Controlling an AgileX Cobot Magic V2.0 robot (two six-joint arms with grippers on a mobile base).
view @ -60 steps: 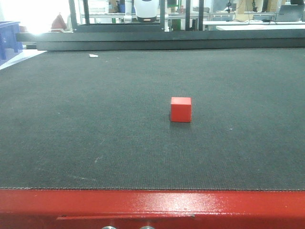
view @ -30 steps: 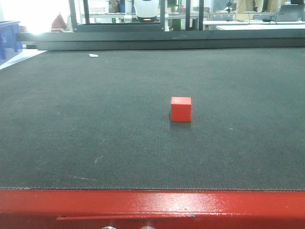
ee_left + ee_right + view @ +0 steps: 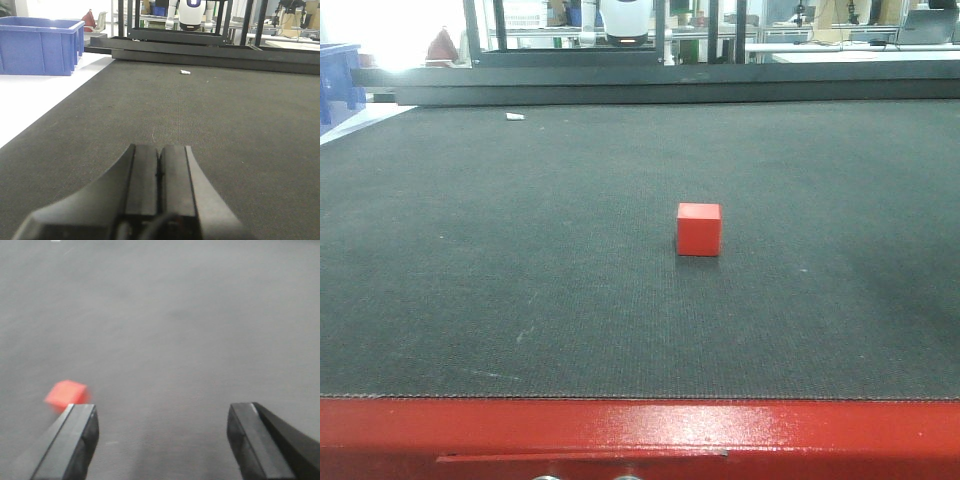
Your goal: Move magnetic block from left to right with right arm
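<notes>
The magnetic block (image 3: 699, 229), a small plain red cube, rests alone on the dark mat a little right of centre in the front view; neither arm shows there. In the blurred right wrist view the magnetic block (image 3: 66, 394) lies on the mat just beyond my left fingertip (image 3: 75, 432), outside the gap. My right gripper (image 3: 161, 427) is wide open above the mat with nothing between its fingers. My left gripper (image 3: 159, 162) is shut with its pads pressed together over bare mat, holding nothing.
A red table edge (image 3: 640, 435) runs along the front. A black frame rail (image 3: 660, 85) bounds the mat at the back. A small white scrap (image 3: 515, 117) lies at the far left. A blue bin (image 3: 40, 45) stands on the white surface left of the mat.
</notes>
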